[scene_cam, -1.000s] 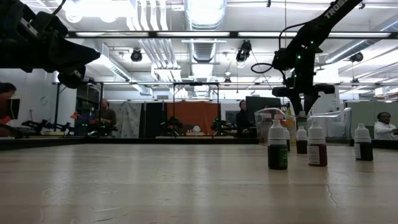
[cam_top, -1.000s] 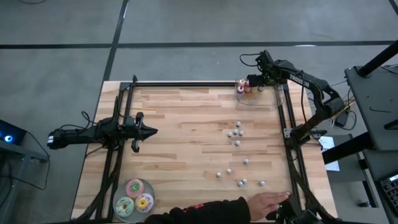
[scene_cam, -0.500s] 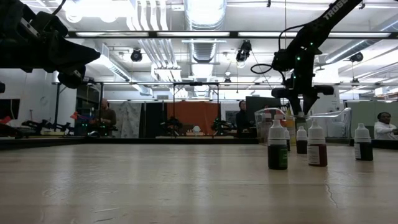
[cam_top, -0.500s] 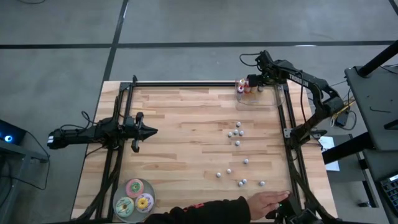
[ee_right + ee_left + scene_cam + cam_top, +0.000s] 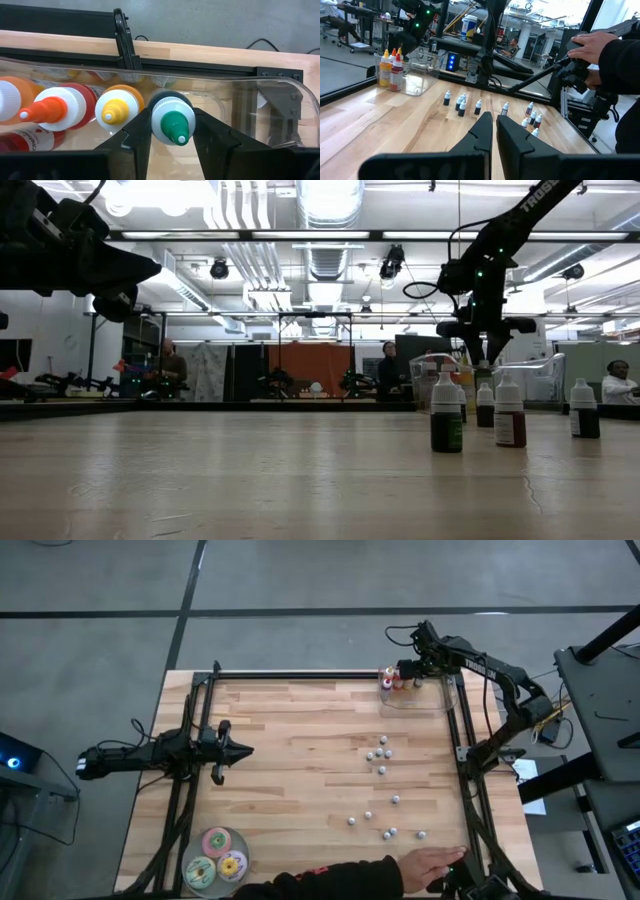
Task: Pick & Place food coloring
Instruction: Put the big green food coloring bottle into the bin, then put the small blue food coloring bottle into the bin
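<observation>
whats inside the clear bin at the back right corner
The clear bin holds bottles with orange, yellow and green tips; the right gripper clamps the green-tipped one. Their lower bodies are covered.

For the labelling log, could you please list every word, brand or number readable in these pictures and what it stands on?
"TROSS", partly legible: white letters on the right arm in the high view, cut short in the low view.
Red print on the lying bottle: too blurred to read.
Label on the blue and white tub: too small to read.
Nothing else is legible.
</observation>
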You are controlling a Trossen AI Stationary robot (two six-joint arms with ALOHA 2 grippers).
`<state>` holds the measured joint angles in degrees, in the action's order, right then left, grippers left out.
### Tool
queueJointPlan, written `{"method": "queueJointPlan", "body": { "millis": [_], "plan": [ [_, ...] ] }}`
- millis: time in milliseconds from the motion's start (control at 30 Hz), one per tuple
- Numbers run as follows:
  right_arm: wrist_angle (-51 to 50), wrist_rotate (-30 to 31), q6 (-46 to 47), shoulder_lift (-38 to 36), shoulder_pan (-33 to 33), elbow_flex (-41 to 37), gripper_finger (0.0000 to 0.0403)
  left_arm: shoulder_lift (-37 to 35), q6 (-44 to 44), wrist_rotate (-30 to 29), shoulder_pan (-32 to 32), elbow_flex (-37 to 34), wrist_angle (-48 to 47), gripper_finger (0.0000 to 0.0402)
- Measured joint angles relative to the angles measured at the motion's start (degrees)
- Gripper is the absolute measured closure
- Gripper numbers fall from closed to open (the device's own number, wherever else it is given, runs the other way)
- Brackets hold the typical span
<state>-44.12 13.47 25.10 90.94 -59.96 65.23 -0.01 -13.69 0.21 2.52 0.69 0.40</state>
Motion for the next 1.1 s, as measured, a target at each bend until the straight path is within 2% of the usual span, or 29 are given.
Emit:
{"method": "queueJointPlan", "body": {
  "millis": [367, 767, 1100],
  "plan": [
    [0.18, -0.02, -0.04, 0.00, -0.09, -0.09, 0.0283, 0.00, -0.01, 0.00, 0.00, 0.00, -0.01, 0.0402],
    [0.85, -0.02, -0.04, -0.02, -0.09, -0.85, 0.0235, 0.00, -0.01, 0.00, 0.00, 0.00, 0.00, 0.0402],
    [0.87, -1.52, -0.31, -1.42, -0.08, -0.87, 0.0227, 0.00, 0.00, 0.00, 0.00, 0.02, -0.01, 0.0402]
  ]
}}
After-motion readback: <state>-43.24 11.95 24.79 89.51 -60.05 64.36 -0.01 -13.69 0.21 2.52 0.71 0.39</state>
